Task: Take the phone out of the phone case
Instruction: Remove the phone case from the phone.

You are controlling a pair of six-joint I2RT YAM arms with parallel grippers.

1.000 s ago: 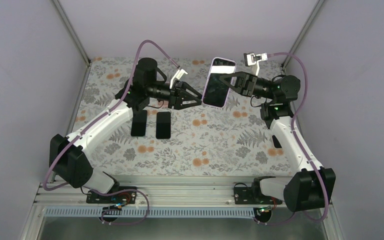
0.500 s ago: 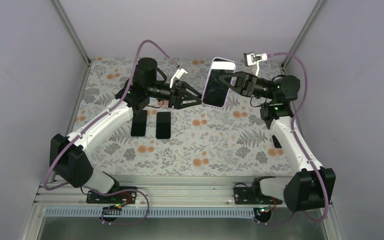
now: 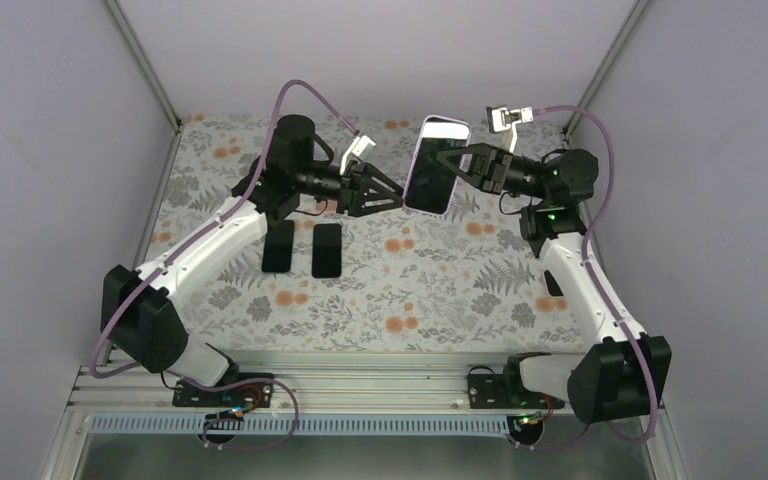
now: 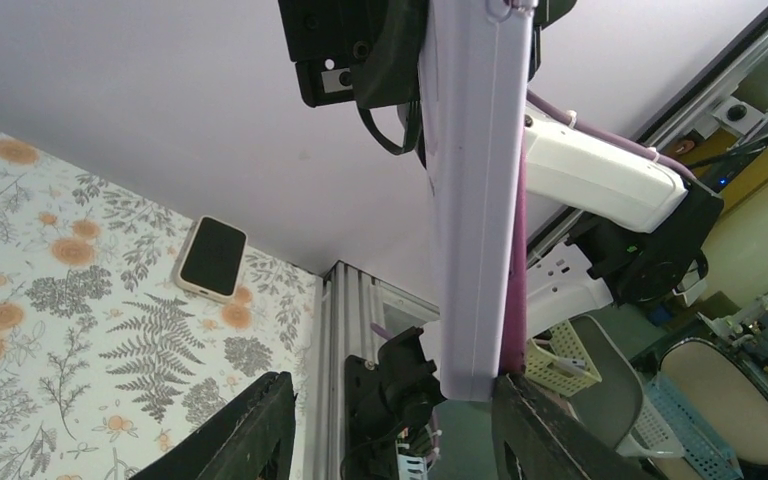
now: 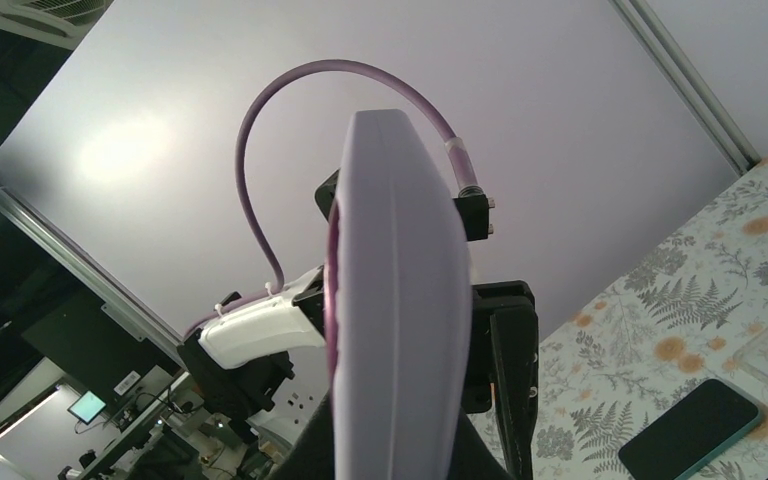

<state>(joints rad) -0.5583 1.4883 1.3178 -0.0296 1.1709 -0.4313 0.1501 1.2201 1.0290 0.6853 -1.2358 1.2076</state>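
Note:
The phone in its lavender phone case [image 3: 437, 165] is held up in the air above the back of the table, dark screen towards the camera. My right gripper [image 3: 452, 160] is shut on it from the right. In the right wrist view the case [image 5: 400, 290] fills the middle, edge-on, between the fingers [image 5: 512, 380]. My left gripper [image 3: 397, 198] is open at the case's lower left edge. In the left wrist view the case [image 4: 475, 200] hangs edge-on with a purple strip [image 4: 516, 290] along its right side. Its lower end sits just inside my right finger [image 4: 545, 430]. The case's edge lies between those jaws.
Two dark phones [image 3: 278, 245] [image 3: 327, 250] lie flat on the floral cloth [image 3: 410, 290] under the left arm. Another phone [image 4: 212, 257] in a pale case lies near the right edge. Metal frame posts [image 3: 145, 70] stand at the back corners.

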